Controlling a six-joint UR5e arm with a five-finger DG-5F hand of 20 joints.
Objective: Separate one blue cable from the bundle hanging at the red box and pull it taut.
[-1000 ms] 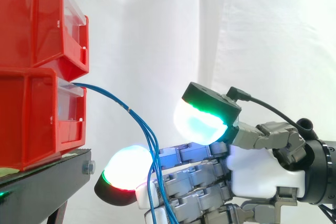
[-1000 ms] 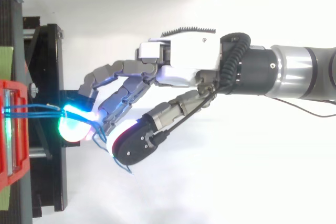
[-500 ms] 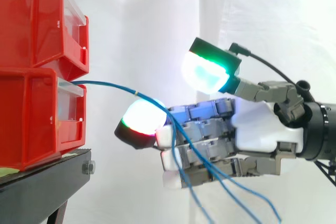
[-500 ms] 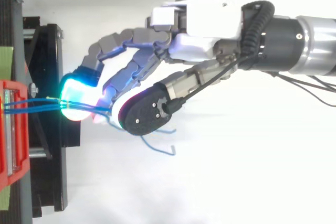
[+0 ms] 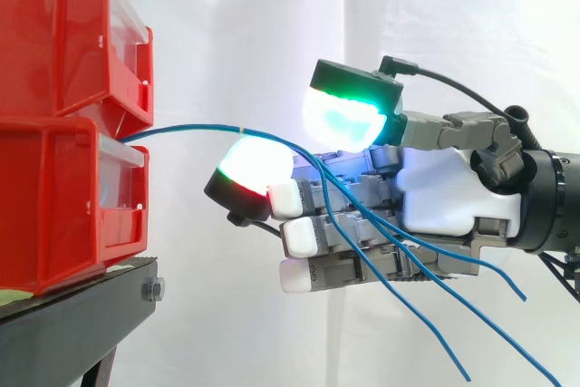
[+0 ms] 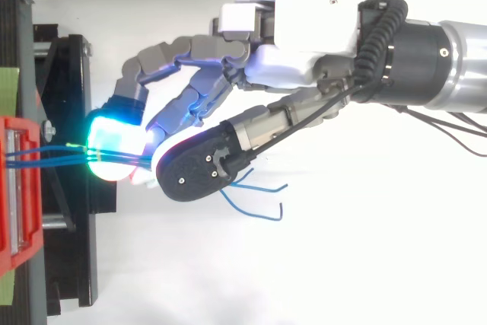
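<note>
White curtain (image 5: 272,33) behind the fingers, all across.

Two red bins (image 5: 54,133), stacked, straight ahead of the fingertips and apart from them. The top finger is level with the top of the lower bin.

Black stand (image 5: 82,314) under the bins, ahead of and below the lowest finger.

Arm (image 6: 449,66) comes in behind the fingers, roughly level.

Hand (image 5: 453,197) points at the bins. I read the fingers (image 5: 344,224) as bent toward the thumb side and pressed together, stacked one above another in the side view. The thumb (image 5: 349,101) is raised over them, its pad glowing green and cyan. It sits just above the top finger, and I see no pinch. The top finger's pad (image 5: 254,162) glows white with a red rim; from above it glows cyan.

Blue cables (image 5: 181,127) leave the front of the lower bin as a bundle and rise in a shallow bow to the top finger. They lie over that finger just behind its pad, under the thumb pad. From there they fan out, slanting down across the near side of the lower fingers. Loose ends trail past the palm, below and behind the fingers. From above, the ends curl just beside the thumb pad. One strand stands a little apart from the rest between bin and fingers.
</note>
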